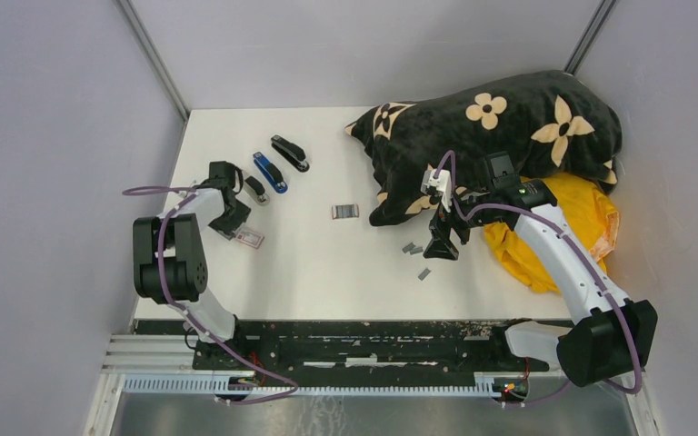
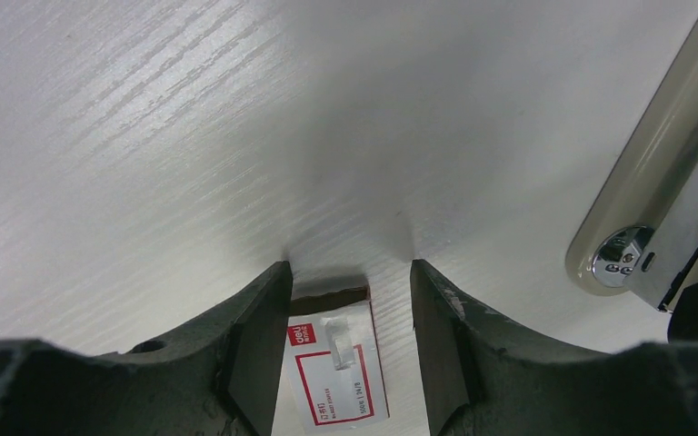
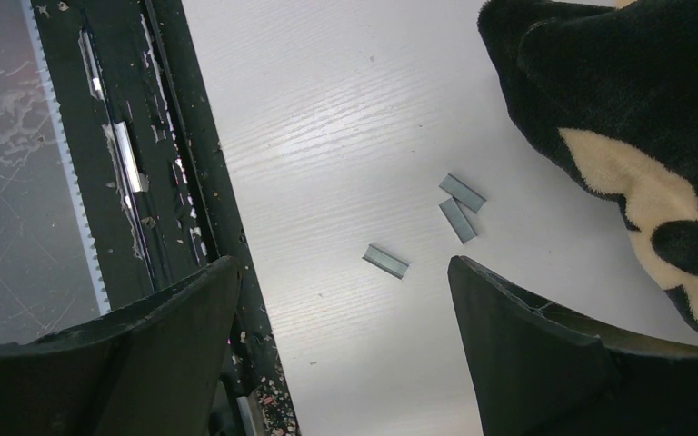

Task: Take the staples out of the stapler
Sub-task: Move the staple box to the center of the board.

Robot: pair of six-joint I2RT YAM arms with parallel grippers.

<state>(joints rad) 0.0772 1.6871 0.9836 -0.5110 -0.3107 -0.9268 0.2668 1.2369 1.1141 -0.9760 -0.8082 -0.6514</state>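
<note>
Jaws of left gripper (image 2: 350,272) half apart, straddling small red-and-white box (image 2: 336,372) lying on table (image 2: 145,136), not pinching it; stapler (image 2: 654,182) just beside. Jaws of right gripper (image 3: 341,262) wide apart, holding nothing, hanging over three staples (image 3: 386,262) loose on table, near black flowered blanket (image 3: 618,91). Blue stapler (image 1: 270,173) and black stapler (image 1: 289,153) lie beyond left gripper, well apart from staples

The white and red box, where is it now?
In the left wrist view the box lies between the fingers of the left gripper, on the table's left side, near a stapler.
</note>
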